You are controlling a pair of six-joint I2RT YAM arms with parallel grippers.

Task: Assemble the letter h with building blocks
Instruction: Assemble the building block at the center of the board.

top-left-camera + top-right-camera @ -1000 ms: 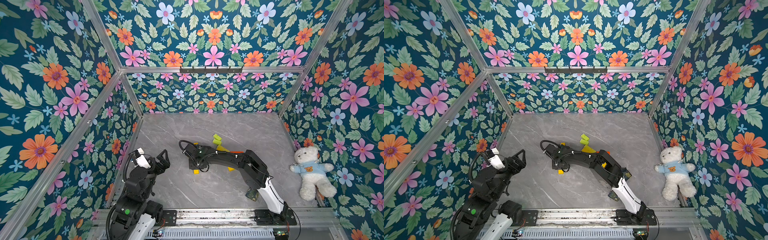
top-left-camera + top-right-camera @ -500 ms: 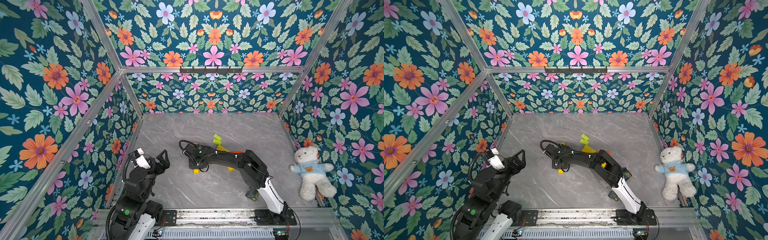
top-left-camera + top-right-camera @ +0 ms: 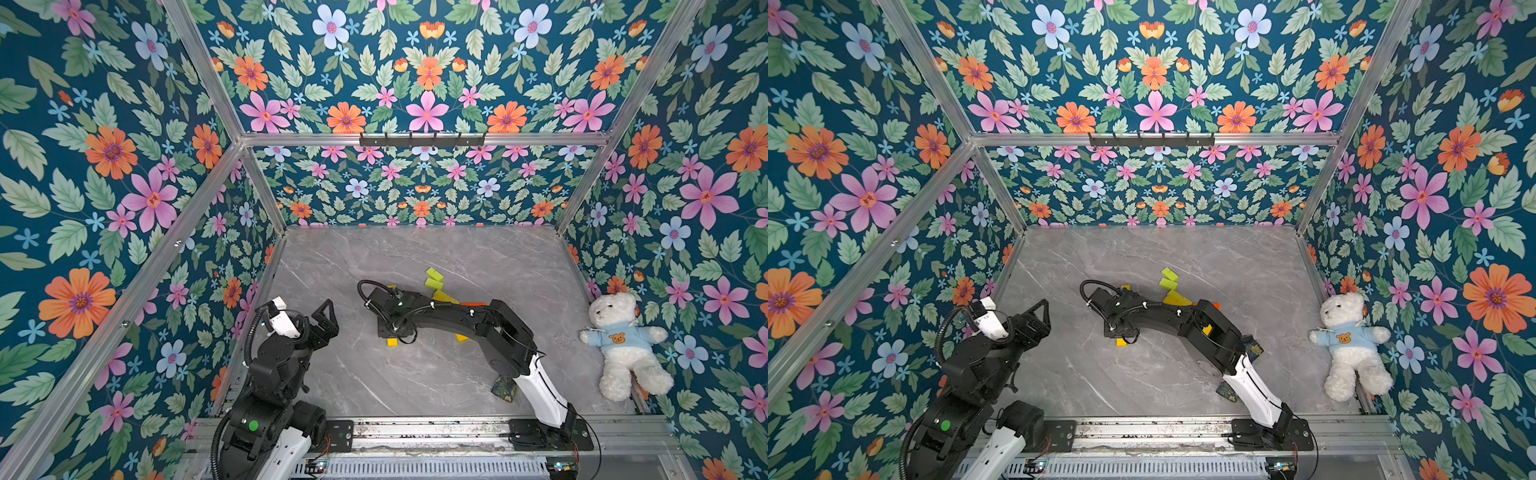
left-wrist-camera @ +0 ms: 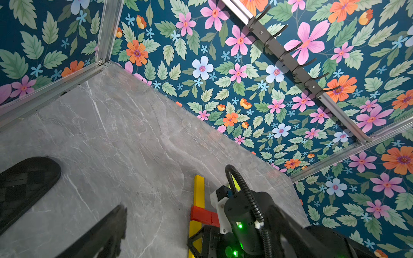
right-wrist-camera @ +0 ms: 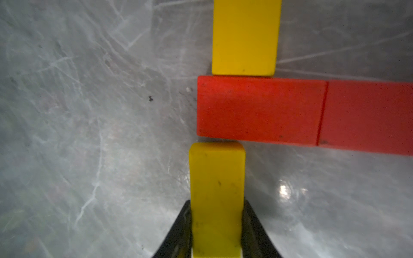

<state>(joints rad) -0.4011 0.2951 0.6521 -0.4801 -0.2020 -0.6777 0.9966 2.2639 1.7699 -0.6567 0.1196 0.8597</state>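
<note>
We hold the near yellow block (image 5: 216,174) pinched across its narrow sides in the right tool (image 5: 216,202), which is drawn in tight on it. This grip lets us butt the block's free end squarely against the long edge of the red block (image 5: 259,109); the two look touching, or very nearly. The far yellow block (image 5: 244,38) meets the red block's opposite edge, set a little to one side of ours, so we judge the upright not quite in line. A second red block (image 5: 368,116) lies end to end with the first, lengthening the crossbar. The letter h (image 4: 202,217) lies flat in the middle of the worktop (image 3: 374,374), mostly hidden under the right arm in both top views. The left tool (image 4: 89,188) hangs wide and empty, well clear of the build.
</note>
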